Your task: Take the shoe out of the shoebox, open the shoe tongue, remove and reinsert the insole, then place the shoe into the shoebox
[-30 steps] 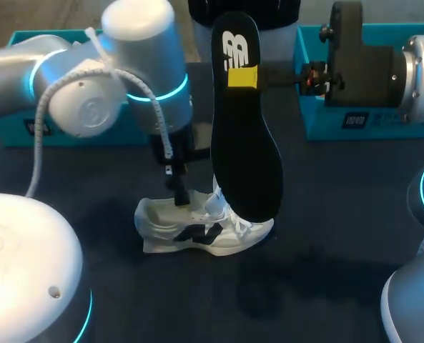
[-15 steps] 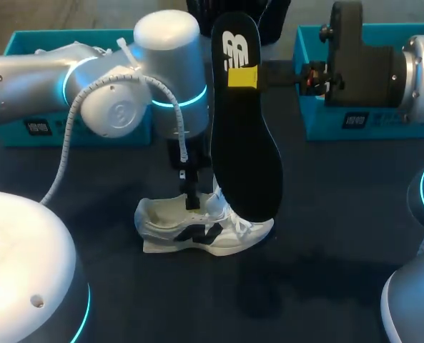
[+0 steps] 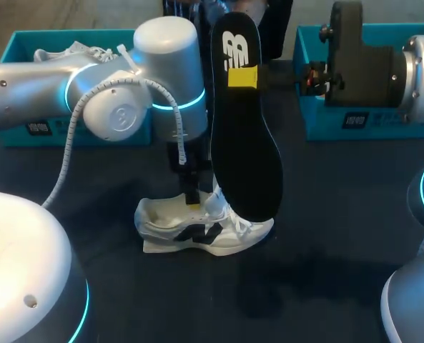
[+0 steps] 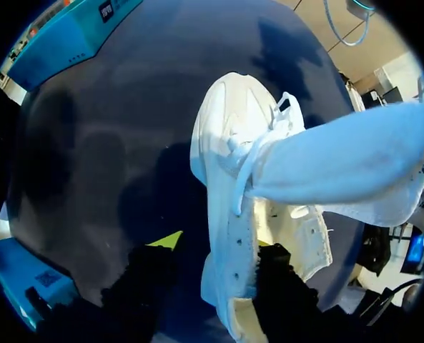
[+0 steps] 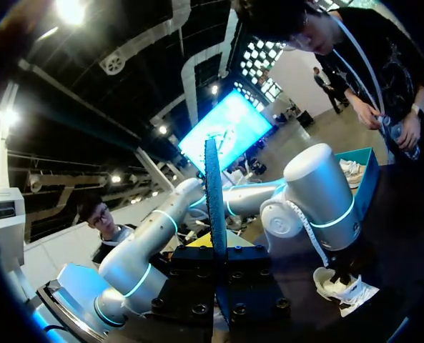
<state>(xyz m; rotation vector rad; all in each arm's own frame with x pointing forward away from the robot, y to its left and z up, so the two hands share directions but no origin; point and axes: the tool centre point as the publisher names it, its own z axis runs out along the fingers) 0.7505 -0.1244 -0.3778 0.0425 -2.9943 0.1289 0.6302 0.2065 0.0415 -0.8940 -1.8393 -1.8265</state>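
Now one shoe (image 3: 204,230) on table (image 3: 333,214), one insole (image 3: 244,150) pinched by right gripper (image 3: 242,77), left gripper (image 4: 213,246) spread.

Matt black insole (image 3: 244,143), white shoe (image 3: 197,229), dull dark table (image 3: 326,214).
The insole pinched in the right gripper (image 3: 242,76) looks like smooth, unshiny foam. The shoe under the left gripper (image 3: 191,200) mixes woven cloth with smooth leather-like panels punched with holes. The table beneath looks cloth-like.

Two shoes (image 3: 197,230) (image 3: 74,51), one insole (image 3: 244,143), two shoeboxes (image 3: 54,136) (image 3: 326,128)
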